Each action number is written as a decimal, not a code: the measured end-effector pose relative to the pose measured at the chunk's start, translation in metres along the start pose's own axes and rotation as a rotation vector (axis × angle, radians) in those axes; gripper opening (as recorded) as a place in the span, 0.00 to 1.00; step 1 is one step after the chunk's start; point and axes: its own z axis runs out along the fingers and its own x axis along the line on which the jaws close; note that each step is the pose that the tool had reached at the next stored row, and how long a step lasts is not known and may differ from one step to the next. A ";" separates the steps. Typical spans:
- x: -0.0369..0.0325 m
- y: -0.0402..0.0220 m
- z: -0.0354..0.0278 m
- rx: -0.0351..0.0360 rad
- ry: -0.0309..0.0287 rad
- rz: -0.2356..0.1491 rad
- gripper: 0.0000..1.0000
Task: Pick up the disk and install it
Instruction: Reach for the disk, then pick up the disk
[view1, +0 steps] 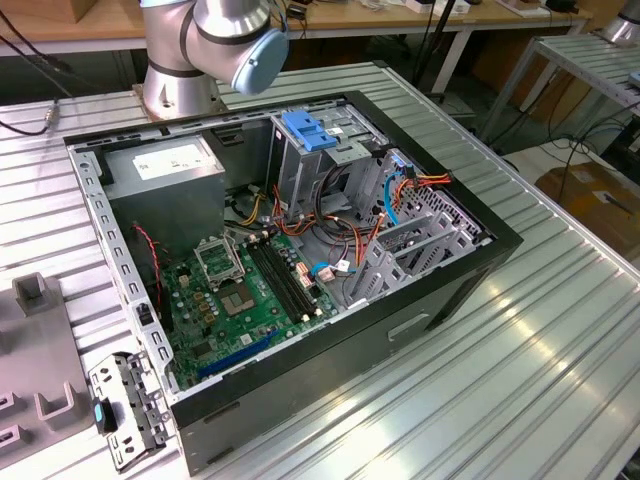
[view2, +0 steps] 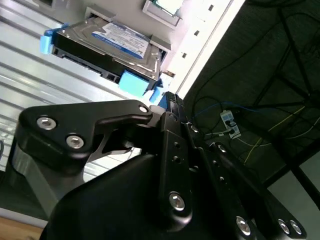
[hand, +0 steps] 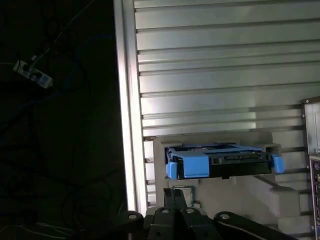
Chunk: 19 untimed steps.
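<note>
We see bright, even light from above in the exterior view, with white glare streaks on the ribbed table (view1: 520, 330). In both wrist views the table glows pale, the floor (hand: 60, 125) sinks into deep shadow, and a soft sheen lies on the disk (view2: 120, 37).

A wide table of ribbed silver aluminium profiles (view1: 520, 380) shows pale stripes of light along its grooves. Behind this table stands a long light-brown wooden workbench (view1: 60, 25), and black cables (view1: 440, 40) hang under it. Past the table's edge on the exterior view's right are a second grey metal table (view1: 590, 60) and a brown cardboard box (view1: 590, 195) on the floor (view1: 535, 160). In the first wrist view, a small white power strip (hand: 32, 73) lies on dark floor beside the table.
</note>
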 end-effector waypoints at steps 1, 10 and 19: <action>0.0013 0.0012 0.0002 0.0000 -0.0001 0.000 0.11; -0.0284 0.0079 0.0055 0.0058 0.0121 0.000 0.11; -0.0307 0.0087 0.0058 0.0059 0.0128 0.000 0.11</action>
